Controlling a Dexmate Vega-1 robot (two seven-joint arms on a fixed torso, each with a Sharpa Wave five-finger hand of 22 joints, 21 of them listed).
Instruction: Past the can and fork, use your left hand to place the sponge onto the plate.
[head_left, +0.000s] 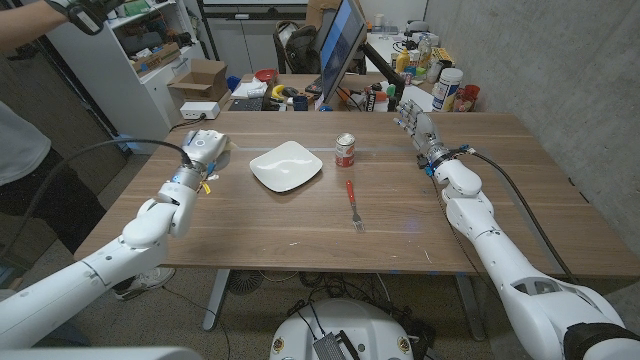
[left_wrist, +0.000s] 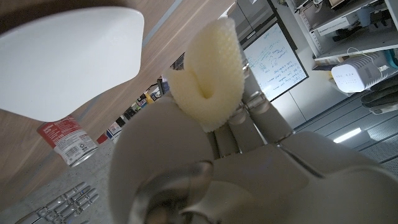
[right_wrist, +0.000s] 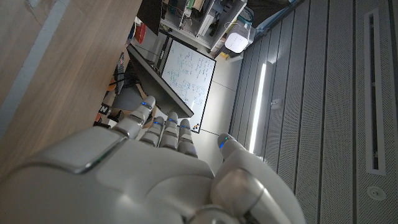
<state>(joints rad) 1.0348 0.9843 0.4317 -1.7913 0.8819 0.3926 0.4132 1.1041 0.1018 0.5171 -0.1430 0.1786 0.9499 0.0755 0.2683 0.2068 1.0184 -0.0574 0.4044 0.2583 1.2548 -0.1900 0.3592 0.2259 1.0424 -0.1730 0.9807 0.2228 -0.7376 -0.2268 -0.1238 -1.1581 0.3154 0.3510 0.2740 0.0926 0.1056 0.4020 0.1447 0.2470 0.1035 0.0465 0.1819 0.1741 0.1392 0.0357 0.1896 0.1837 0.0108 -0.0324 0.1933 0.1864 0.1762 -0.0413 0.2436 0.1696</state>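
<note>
Nearest the robot, the fork lies on the bare wood of the table with its red handle pointing away, right of centre. A little farther and well to the left, the left hand hangs just left of the plate, its fingers closed around the sponge; the left wrist view shows that pale yellow foam folded in on itself by the squeeze, with the white plate and the can beyond it. In the head view the can stands upright just right of the plate, apart from it. Farther still on the right side, the right hand is raised with fingers straight and close together, holding nothing, well clear of the work. The sponge is not yet over the plate, so the risk is mostly in the release: squeezed foam may spring open as the fingers part and bounce or roll off the shallow rim. A sweep carried too far right could also knock the can, and a low approach could nudge the light plate across the wood.
</note>
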